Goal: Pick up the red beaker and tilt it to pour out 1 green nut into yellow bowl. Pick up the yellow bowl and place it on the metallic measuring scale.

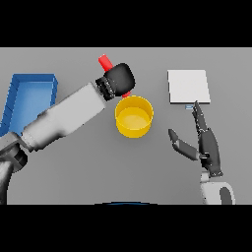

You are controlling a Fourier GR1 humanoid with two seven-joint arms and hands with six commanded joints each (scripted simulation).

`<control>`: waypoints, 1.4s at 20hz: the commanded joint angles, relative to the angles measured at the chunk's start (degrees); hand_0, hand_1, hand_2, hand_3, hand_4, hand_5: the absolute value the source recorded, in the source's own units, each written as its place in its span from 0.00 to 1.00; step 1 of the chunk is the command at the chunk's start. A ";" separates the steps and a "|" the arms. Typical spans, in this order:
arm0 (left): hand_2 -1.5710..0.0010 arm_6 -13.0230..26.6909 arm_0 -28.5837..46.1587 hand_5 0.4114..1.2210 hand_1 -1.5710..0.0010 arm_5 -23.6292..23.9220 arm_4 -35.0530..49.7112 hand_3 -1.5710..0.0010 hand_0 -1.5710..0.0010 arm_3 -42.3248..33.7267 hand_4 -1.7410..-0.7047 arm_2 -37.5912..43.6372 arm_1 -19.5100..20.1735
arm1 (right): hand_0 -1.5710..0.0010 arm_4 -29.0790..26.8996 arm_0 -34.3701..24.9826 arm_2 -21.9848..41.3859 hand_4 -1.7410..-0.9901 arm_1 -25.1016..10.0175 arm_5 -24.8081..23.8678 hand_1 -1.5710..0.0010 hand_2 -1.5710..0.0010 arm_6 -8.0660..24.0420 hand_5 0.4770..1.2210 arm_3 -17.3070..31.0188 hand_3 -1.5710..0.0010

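Fingers of the left hand [119,78] curl round the red beaker [104,62], tilted just behind the yellow bowl [134,116] mid-table. Right hand [206,145] rests open near the front-right, below the metallic scale [188,86].

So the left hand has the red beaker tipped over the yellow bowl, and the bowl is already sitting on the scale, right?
Not quite. The head view shows the left hand curled round the red beaker, tipped over the yellow bowl, but the bowl stands on the grey table, apart from the metallic scale to its right.
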 commanded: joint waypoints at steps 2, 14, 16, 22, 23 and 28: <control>0.00 -0.98 -0.87 1.00 0.00 -0.48 -1.88 0.01 0.00 -0.46 0.00 -2.14 0.39 | 1.00 -0.58 -0.48 -0.09 0.79 0.19 0.34 1.00 1.00 -0.06 0.12 0.40 1.00; 0.00 -5.81 -10.17 1.00 0.00 2.67 -12.65 0.00 0.00 2.73 0.01 -12.08 -0.93 | 1.00 0.23 0.76 0.56 0.81 0.41 0.01 1.00 1.00 -1.15 0.13 -0.83 1.00; 0.00 -7.99 -14.30 1.00 0.00 2.04 -13.20 0.00 0.00 3.44 0.01 -11.99 -0.70 | 1.00 0.36 1.20 0.73 0.80 0.63 -0.13 1.00 1.00 -1.60 0.12 -0.96 1.00; 0.00 -7.37 -25.04 1.00 0.00 5.98 -9.80 0.00 0.00 13.02 0.02 -3.00 3.66 | 1.00 0.26 -0.20 0.98 0.82 1.00 -0.01 1.00 1.00 -1.54 0.10 -0.30 1.00; 0.00 -6.53 -26.66 1.00 0.00 5.58 -8.21 0.00 0.00 15.08 0.02 -0.36 4.50 | 1.00 -0.17 -0.26 0.72 0.83 0.74 0.26 1.00 1.00 -1.36 0.10 -0.40 1.00; 0.00 2.78 -28.91 1.00 0.00 0.82 8.77 0.04 0.00 26.32 0.01 21.42 10.09 | 1.00 -1.31 -0.55 0.80 0.85 0.25 1.68 1.00 1.00 -2.84 0.14 0.50 1.00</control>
